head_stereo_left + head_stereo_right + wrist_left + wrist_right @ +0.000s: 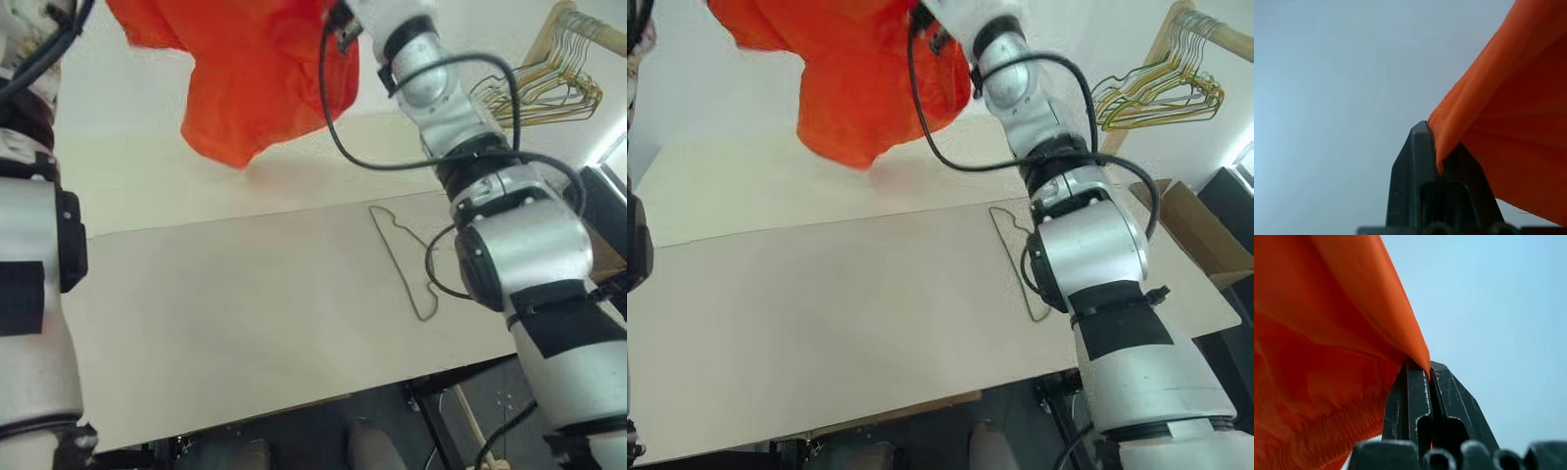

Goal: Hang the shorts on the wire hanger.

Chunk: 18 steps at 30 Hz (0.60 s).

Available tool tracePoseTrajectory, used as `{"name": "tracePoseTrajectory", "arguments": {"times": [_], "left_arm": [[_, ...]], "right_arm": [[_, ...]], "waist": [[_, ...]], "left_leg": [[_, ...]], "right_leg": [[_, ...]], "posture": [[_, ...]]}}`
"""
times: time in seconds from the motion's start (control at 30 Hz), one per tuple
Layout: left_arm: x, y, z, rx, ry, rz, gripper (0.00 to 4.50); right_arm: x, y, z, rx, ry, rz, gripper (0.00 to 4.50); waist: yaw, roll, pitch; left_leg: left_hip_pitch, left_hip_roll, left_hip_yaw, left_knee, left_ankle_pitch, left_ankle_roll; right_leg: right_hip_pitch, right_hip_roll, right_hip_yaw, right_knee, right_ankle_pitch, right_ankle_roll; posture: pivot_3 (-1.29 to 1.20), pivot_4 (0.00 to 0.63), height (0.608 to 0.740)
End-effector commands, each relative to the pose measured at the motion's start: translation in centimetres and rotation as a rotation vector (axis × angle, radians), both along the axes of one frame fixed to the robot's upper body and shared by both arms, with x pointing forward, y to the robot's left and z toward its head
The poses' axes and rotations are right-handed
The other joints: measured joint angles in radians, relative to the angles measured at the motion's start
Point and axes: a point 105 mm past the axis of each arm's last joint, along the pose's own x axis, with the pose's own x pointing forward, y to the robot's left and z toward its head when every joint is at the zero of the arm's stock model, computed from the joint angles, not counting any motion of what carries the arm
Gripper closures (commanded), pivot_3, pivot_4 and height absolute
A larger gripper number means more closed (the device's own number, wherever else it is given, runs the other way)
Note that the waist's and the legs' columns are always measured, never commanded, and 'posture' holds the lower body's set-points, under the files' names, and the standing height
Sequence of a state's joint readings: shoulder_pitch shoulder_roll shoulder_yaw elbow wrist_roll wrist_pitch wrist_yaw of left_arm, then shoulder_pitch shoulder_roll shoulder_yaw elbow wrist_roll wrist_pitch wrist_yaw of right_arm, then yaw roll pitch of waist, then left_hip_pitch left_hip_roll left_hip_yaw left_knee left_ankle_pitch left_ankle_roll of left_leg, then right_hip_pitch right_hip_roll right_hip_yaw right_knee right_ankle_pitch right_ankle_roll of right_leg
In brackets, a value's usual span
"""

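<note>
The shorts [255,78] hang in the air above the far part of the tabletop [245,304], clear of its surface, held up between my two grippers. The fabric spreads side to side at the top, where it runs out of the picture, and droops to a rounded low point toward my left. I cannot make out the waistband or the white tag in the head views.

My left gripper [1436,147] is clamped on an edge of the orange fabric; in the left wrist view the cloth is pinched between the two black fingers [1410,171] and fans away from them. My right gripper [1429,374] is likewise closed tight on a fold of the shorts, the fabric caught in the narrow slit between its fingers [1405,406]. That wrist view also shows a gathered, ribbed band along the lower hem of the hanging cloth, which the head views do not resolve.

The wire hanger [404,259] lies flat on the tabletop near its right edge, beside my right forearm. Its long axis runs from the far side toward the near side, with the hook side to the right. In the right eye view my right arm covers most of it, leaving its far corner and one wire exposed; the left eye view shows the full outline.

A cluster of wire hangers [1161,93] hangs on a wooden rack [1176,20] beyond the table's far right corner. A cardboard box [1195,230] stands off the right edge.
</note>
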<state>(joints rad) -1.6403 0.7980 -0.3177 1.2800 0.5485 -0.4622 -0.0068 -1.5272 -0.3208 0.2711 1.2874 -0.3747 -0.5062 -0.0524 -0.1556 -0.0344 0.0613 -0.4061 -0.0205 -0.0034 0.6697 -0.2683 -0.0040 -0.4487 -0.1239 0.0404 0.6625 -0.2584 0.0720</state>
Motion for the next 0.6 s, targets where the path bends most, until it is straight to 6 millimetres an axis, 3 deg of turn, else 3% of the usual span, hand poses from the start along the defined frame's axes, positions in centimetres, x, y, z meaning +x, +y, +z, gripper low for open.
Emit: {"name": "tracePoseTrajectory", "arguments": {"times": [0.03,0.1,0.2,0.3,0.37,0.47,0.6], "left_arm": [[0.3,-0.6,-6.8,0.094,0.257,-0.211,4.46],[-0.4,-0.8,-10.8,0.123,0.401,-0.321,4.46],[-4.5,-0.1,-19.5,0.137,0.723,-0.454,4.46],[-9.1,-0.1,-23.7,0.104,0.935,-0.518,4.46],[-13.5,-0.2,-26.7,0.109,1.141,-0.552,4.46],[-18.2,-0.5,-28.3,0.124,1.371,-0.573,4.46],[-22.9,-1.1,-28.6,0.171,1.582,-0.6,4.46]], "right_arm": [[-0.3,-0.8,-5.1,-0.225,0.042,0.072,4.5],[-0.8,-1.2,-7.9,-0.307,0.088,0.124,4.5],[-1.8,-1.3,-12.5,-0.433,0.181,0.22,4.5],[-3.0,-0.9,-14.9,-0.518,0.216,0.308,4.5],[-4.4,-0.3,-17.0,-0.585,0.247,0.408,4.5],[-6.2,0.0,-19.6,-0.677,0.284,0.512,4.5],[-7.7,-0.1,-21.6,-0.771,0.297,0.587,4.5]], "waist": [[-0.009,0.001,-0.001],[-0.028,0.002,-0.002],[-0.075,0.003,-0.002],[-0.117,0.003,-0.001],[-0.132,0.003,-0.001],[-0.133,0.005,0.002],[-0.103,0.017,0.018]], "left_leg": [[0.003,0.0,0.0,0.003,0.0,0.0],[0.005,0.0,0.001,0.007,0.0,0.003],[0.005,0.0,0.001,0.01,0.0,0.005],[0.005,0.0,-0.01,0.009,-0.002,0.007],[0.006,-0.001,-0.014,0.009,-0.003,0.008],[0.014,-0.002,-0.021,0.007,-0.005,0.013],[0.043,-0.003,-0.022,0.006,-0.012,0.022]], "right_leg": [[0.005,0.0,0.0,0.0,0.0,0.0],[0.011,-0.001,0.001,-0.004,0.0,0.001],[0.011,-0.001,0.004,-0.002,0.001,0.002],[0.01,0.001,0.008,-0.001,0.0,0.002],[0.009,0.004,0.011,-0.001,0.001,0.003],[0.014,0.01,0.019,-0.002,0.001,0.002],[0.046,0.012,0.02,-0.009,0.0,0.002]], "posture": [[-0.05,0.011,0.74],[-0.05,0.021,0.74],[-0.07,0.043,0.74],[-0.07,0.063,0.74],[-0.06,0.074,0.74],[-0.05,0.079,0.74],[-0.05,0.084,0.74]]}}
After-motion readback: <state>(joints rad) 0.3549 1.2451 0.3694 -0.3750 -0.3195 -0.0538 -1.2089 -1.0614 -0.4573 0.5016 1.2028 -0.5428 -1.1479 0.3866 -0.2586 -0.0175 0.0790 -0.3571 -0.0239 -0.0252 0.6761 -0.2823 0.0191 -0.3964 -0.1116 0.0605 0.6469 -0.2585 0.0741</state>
